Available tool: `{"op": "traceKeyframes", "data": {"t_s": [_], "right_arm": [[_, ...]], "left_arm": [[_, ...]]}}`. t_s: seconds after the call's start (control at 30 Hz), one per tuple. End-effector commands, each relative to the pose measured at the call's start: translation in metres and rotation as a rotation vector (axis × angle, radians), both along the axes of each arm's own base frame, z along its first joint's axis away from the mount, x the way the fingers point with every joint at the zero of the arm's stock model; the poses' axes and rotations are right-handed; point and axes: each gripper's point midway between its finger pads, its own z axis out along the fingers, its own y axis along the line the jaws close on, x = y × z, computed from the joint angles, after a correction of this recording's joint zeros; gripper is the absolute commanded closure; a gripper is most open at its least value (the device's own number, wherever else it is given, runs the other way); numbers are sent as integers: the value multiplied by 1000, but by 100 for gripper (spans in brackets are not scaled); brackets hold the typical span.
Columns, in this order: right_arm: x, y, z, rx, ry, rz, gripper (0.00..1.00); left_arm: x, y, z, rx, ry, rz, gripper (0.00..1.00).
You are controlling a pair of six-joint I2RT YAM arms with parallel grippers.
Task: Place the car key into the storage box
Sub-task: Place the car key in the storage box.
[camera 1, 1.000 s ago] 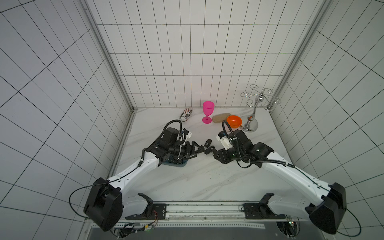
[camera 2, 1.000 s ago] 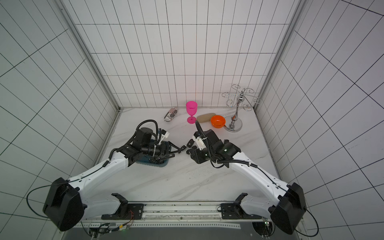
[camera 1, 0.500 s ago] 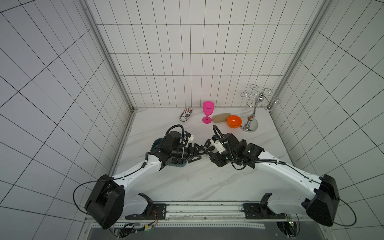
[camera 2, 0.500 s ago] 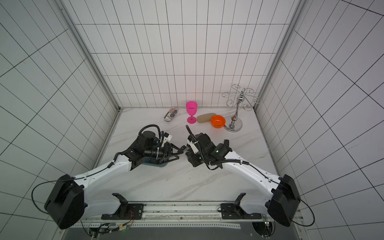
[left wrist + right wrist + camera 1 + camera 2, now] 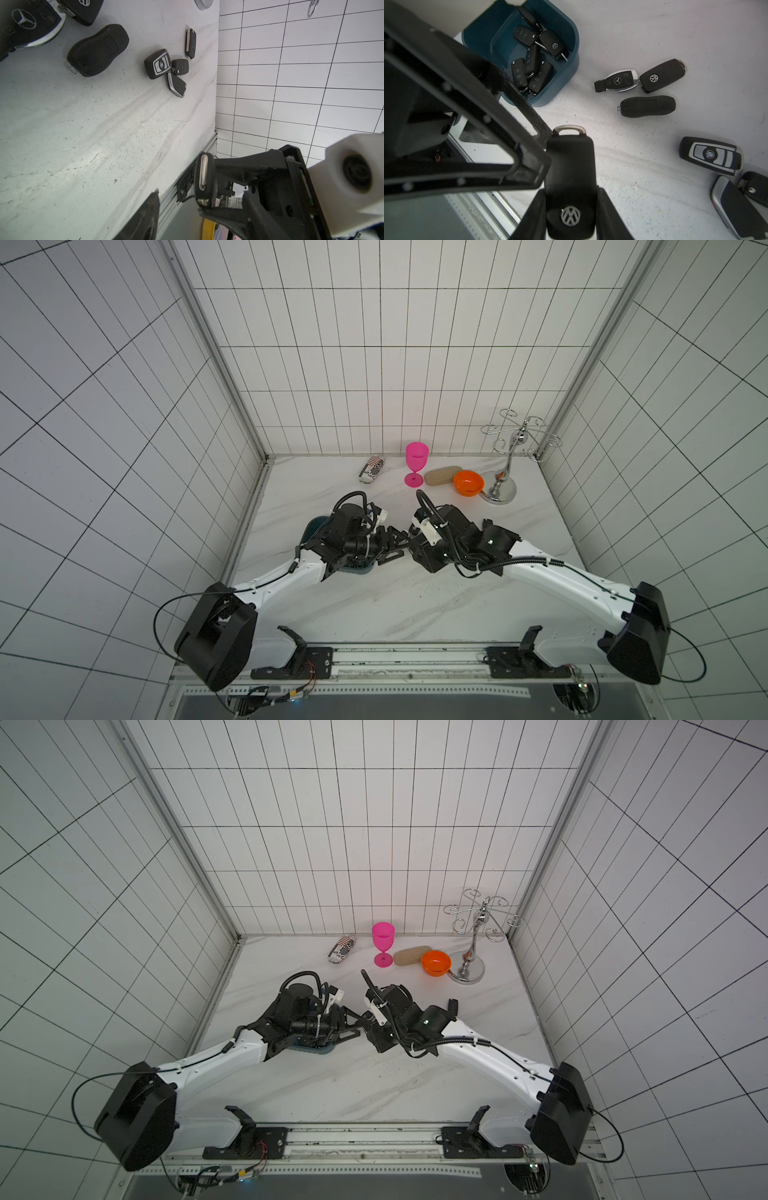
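Right gripper (image 5: 571, 193) pinches car key (image 5: 571, 166): matte black plastic VW fob, rounded rectangle, chrome loop. Left gripper (image 5: 404, 546) jaws apart. Storage box (image 5: 572, 41) is glossy teal plastic, near the counter's left edge.

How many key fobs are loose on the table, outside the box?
7: Mercedes fob, VW fob and plain black fob nearer the storage box; BMW fob, small fob, silver-edged fob and flip key grouped farther off. More may be hidden.

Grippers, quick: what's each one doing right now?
Left gripper: open, one finger beside the VW key fob, no grip.
Right gripper: shut on the VW key fob.
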Motion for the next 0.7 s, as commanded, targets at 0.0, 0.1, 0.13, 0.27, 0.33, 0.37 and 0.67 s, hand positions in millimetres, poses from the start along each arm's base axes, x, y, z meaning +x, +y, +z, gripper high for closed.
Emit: {"op": "traceKeyframes", "data": {"t_s": [0.0,0.1,0.13,0.27,0.33,0.37,0.67], "right_arm": [[5,16,23,55,-47,7,67],[5,20,21,59,-40,13,67],[4,22,20,60,-37,16,67],[3,27,19,71,-32,22,67],[2,29,17,70,-29,25,67],[2,30,17,69,-28,25,67],[3,30,12,50,-24,23,63]], "left_arm": [[2,-2,-4,-2,-1,12,55],[1,-3,-6,1,1,9,59],[0,-3,-7,2,3,8,65],[0,-3,-8,4,2,6,70],[-1,-4,-8,2,-1,2,75],[-1,-4,-9,3,2,2,78],[-4,-7,-5,-4,-15,-12,87]]}}
